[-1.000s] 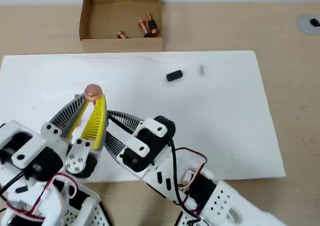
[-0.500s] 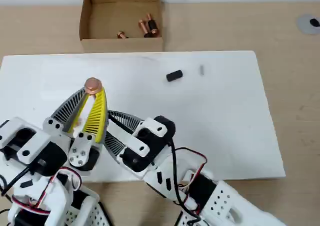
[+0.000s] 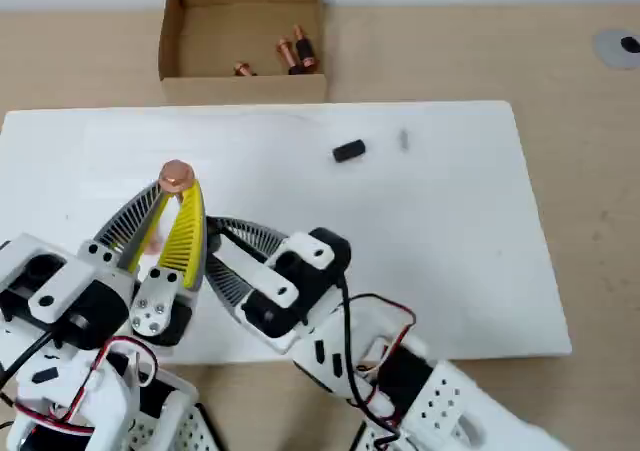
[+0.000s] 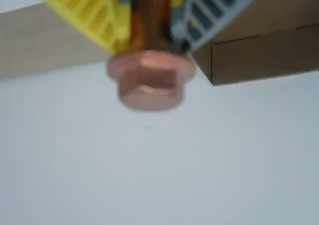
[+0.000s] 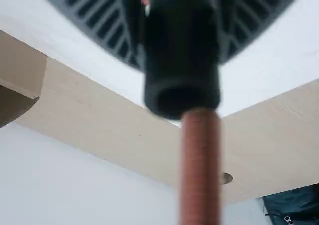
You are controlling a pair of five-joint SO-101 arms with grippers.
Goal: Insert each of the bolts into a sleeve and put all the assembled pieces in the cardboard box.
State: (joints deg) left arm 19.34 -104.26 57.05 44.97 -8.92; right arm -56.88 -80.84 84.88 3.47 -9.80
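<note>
Fingers (image 3: pixel 190 233) of left gripper (image 3: pixel 178 193), one yellow and one grey, pinched tight on copper bolt (image 3: pixel 176 177) just below its flanged head, with the head pointing away from the arms toward cardboard box (image 3: pixel 172 31). Dark fingers (image 5: pixel 99 15) of right gripper (image 5: pixel 182 40) closed on black held sleeve (image 5: pixel 182 60), its open mouth facing the bolt's threaded shank. Shank end right at that mouth and a little off-centre; cannot tell whether entered.

Both grippers low over the near left part of white board (image 3: pixel 450 251), crossing tip to tip, the right one tucked in beside the yellow finger. Well inside the board's left and near edges.

Broad stretch of white board between the bolt head and the board's far edge. Box just beyond that edge, on the tan surface (image 3: pixel 590 171), its near wall along the board's border. Assembled pieces (image 3: pixel 298 51) inside, toward the box's right wall, one more by the near wall.

Loose sleeve (image 3: pixel 348 151) lying on its side on the board, near the far edge, well apart from both grippers. Right half of the board wide and white out to its edge. Grey disc (image 3: pixel 618 47) at the surface's far right margin.
</note>
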